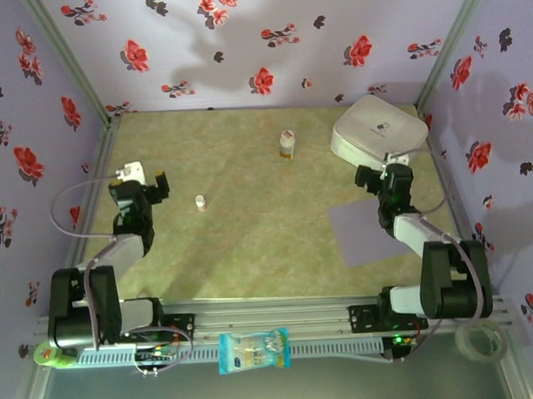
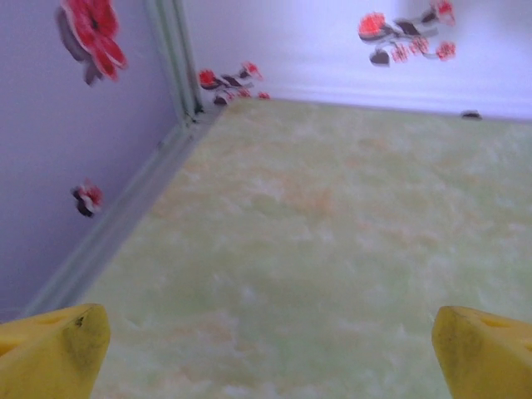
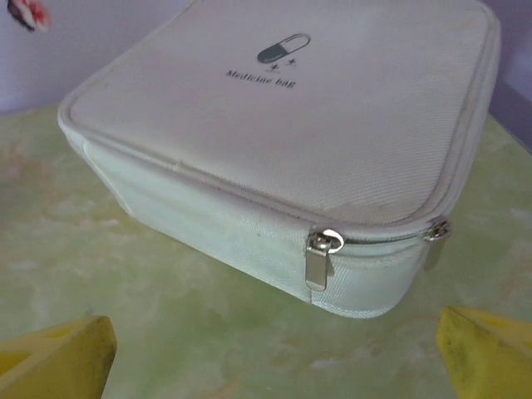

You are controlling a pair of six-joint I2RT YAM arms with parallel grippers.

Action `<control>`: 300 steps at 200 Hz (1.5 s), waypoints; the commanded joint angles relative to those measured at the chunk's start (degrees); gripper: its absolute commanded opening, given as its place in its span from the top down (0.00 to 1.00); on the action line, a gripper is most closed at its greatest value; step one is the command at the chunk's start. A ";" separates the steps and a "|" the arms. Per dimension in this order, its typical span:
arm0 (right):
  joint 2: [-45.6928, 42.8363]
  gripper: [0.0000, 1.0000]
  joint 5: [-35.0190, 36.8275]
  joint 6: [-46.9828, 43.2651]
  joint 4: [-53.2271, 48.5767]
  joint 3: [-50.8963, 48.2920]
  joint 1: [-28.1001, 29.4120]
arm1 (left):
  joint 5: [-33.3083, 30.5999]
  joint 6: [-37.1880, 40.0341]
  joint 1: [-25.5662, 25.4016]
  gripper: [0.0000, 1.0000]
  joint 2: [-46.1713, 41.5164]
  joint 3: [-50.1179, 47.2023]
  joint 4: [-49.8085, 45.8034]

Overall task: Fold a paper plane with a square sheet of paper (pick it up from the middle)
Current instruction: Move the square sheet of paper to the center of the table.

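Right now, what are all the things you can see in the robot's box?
square sheet of paper: one, pale purple, flat, near right side
case: one, white, far right corner
bottle: one, white, far middle
small cylinder: one, white, left of middle
snack packet: one, blue-white, front edge
left fingers: two, yellow, open, left side
right fingers: two, yellow, open, facing the case

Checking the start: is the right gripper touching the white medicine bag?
Apart. The right wrist view shows bare green table between the open right gripper and the white medicine bag.
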 commanded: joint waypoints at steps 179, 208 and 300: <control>-3.39 0.11 -27.70 25.76 -47.43 6.60 -3.55 | 36.05 -32.64 -11.31 0.00 -26.25 12.74 -47.18; -1.96 0.14 -29.16 24.91 -46.38 5.33 -3.24 | 35.29 -31.80 -15.19 0.00 -24.27 13.08 -47.78; 2.99 0.15 -27.75 30.43 -41.51 0.92 3.51 | 31.20 -30.12 -19.59 0.00 -19.55 15.37 -50.06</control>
